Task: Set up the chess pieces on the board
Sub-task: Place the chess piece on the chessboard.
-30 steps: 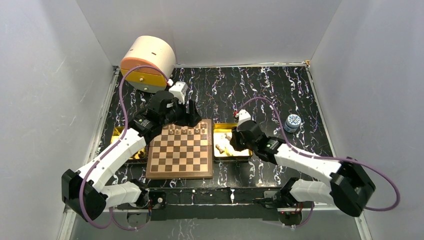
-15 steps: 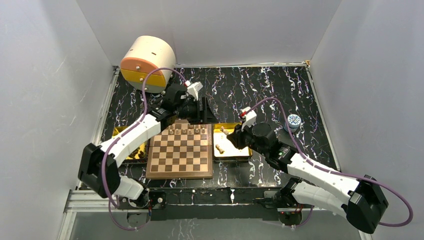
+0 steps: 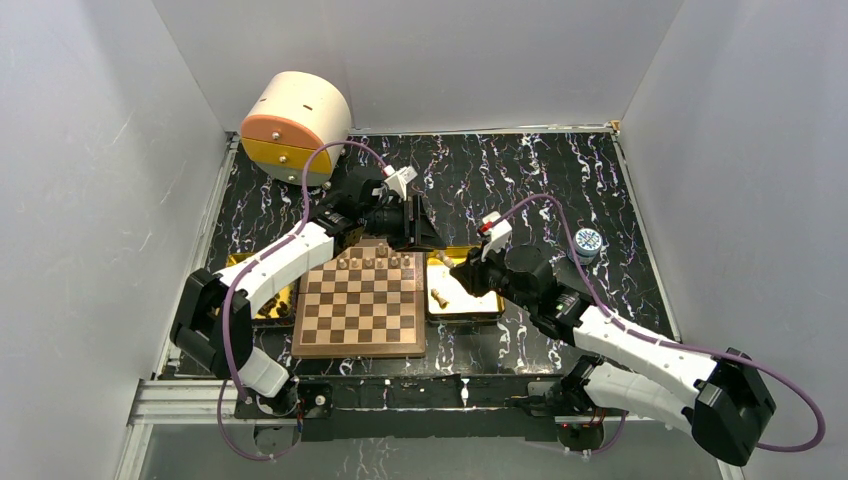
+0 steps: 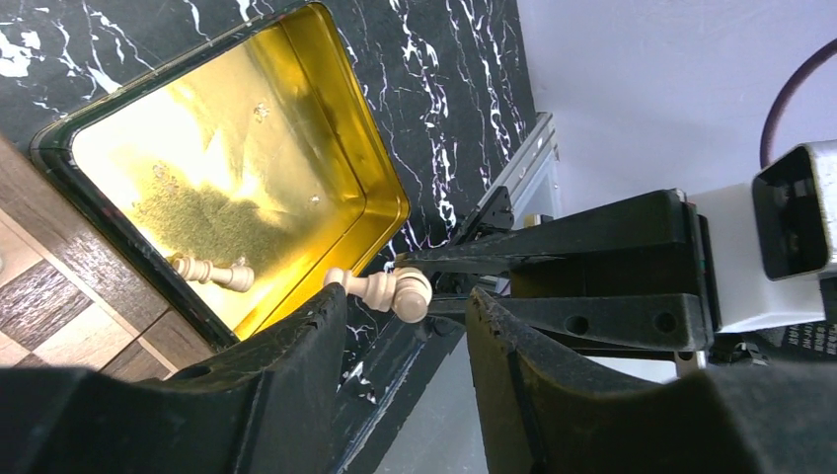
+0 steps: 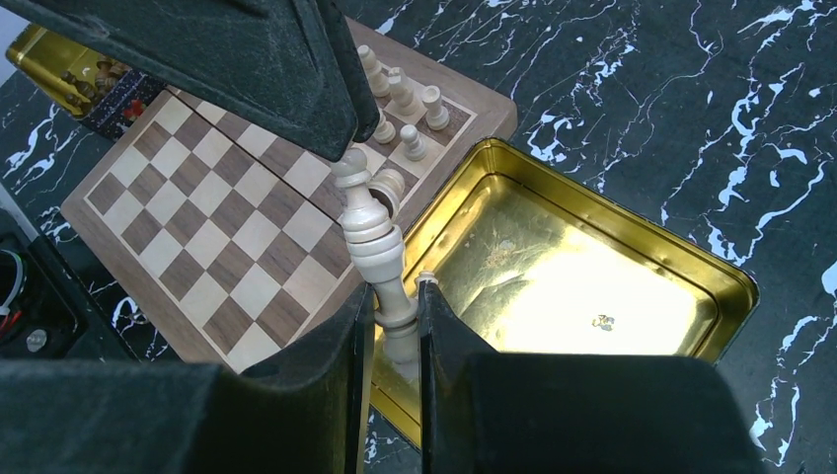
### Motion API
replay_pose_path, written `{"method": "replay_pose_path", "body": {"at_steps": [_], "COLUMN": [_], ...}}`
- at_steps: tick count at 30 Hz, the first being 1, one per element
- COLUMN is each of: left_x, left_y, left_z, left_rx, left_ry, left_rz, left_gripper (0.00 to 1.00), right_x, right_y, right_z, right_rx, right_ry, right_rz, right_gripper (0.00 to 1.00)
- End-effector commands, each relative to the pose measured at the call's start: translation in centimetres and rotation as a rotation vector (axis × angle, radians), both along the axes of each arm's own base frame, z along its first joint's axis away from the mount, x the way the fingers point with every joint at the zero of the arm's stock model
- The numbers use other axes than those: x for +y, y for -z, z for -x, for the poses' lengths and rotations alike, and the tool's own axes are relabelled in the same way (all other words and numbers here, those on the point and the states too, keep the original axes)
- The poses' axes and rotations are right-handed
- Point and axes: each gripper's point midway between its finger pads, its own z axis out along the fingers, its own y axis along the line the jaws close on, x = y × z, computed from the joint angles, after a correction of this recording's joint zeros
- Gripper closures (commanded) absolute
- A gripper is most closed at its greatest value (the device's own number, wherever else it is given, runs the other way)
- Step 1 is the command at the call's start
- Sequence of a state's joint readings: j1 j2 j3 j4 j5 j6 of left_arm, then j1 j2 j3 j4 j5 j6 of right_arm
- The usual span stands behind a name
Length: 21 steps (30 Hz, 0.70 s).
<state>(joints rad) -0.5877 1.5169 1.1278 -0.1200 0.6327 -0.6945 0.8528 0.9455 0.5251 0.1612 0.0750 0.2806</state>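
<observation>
Our right gripper (image 5: 395, 296) is pinched shut on the foot of a tall pale wooden chess piece (image 5: 367, 232). We carry it tilted above the edge where the board (image 5: 212, 252) meets the gold tray (image 5: 592, 306) on its right. Our left gripper (image 4: 407, 301) hangs just beside it, over the board's far right corner, its fingers (image 4: 296, 346) spread apart but closing on the piece. From the left wrist camera the carried piece sits crosswise right at the gap between those tips; we cannot tell whether it touches them.

A small cluster of chess pieces (image 3: 375, 263) stands upright along the board's far rows. One lone piece (image 4: 209, 270) lies on its side in the gold tray. A second gold tray (image 3: 245, 290) sits against the board's left side, partly under our left arm.

On the black marbled tabletop (image 3: 520, 180), a small blue jar (image 3: 586, 243) stands near our right arm, and we find the print on its lid too small to read. A round cream-and-orange container (image 3: 295, 125) lies at the far left corner.
</observation>
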Motion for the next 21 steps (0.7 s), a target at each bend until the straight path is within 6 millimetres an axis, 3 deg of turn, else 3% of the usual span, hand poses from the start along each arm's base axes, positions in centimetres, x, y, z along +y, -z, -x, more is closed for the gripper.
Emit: {"method": "replay_pose_path", "body": {"at_steps": [1,21], "left_x": [-0.8,-1.6], "left_y": [-1.9,-0.9], "left_z": [0.4,1.6], "left_rx": [-0.013,0.02], "left_ry": [0.038,0.089], "left_rz": [0.055,0.056], "left_gripper": [0.56,0.66], "right_x": [0.8,0.9], "right_y": [-2.5,-2.5], "right_z": [-0.6,-0.7], "right_rx": [-0.074,-0.067], "right_ry": [-0.012,-0.009], "right_rz": [-0.055,-0.058], "right_gripper": [0.91,0.91]}}
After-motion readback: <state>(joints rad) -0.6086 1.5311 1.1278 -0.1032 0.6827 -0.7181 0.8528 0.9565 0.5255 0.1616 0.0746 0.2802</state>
